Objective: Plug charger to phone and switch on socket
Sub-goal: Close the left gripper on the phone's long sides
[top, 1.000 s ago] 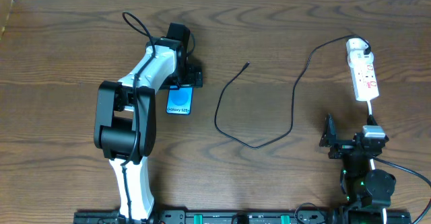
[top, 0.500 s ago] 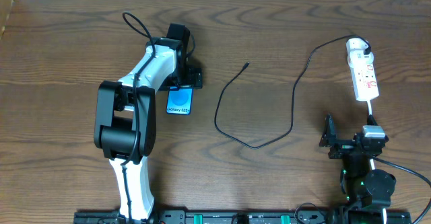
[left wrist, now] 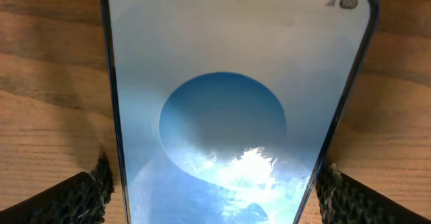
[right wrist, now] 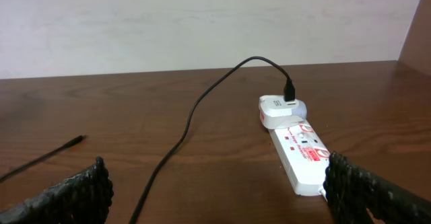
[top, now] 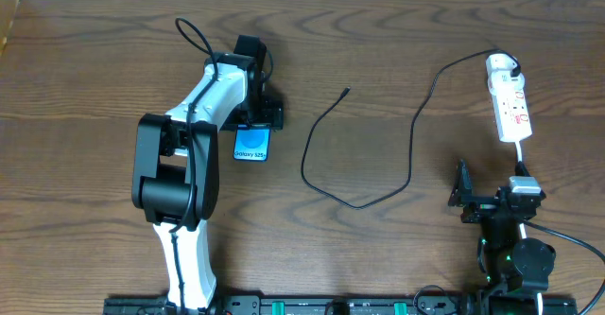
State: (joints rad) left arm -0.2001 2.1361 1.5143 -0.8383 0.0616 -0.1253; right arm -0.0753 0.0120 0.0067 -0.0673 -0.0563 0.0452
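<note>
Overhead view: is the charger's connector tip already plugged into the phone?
No, the connector tip of the charger lies bare on the table, clearly apart from the phone.

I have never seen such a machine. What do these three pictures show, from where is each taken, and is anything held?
These are two robot arms at a wooden table, each ending in two fingers. One picture looks down from above; the other two come from a camera on each wrist, so the dark shapes in their lower corners are that arm's own fingers. On the table lie a blue-screened phone, a white socket strip and a thin black charger cable, one end plugged in at the strip, its tip lying free. The left fingers stand open on both sides of the phone; the right fingers are open, facing the strip. Nothing is held.
</note>
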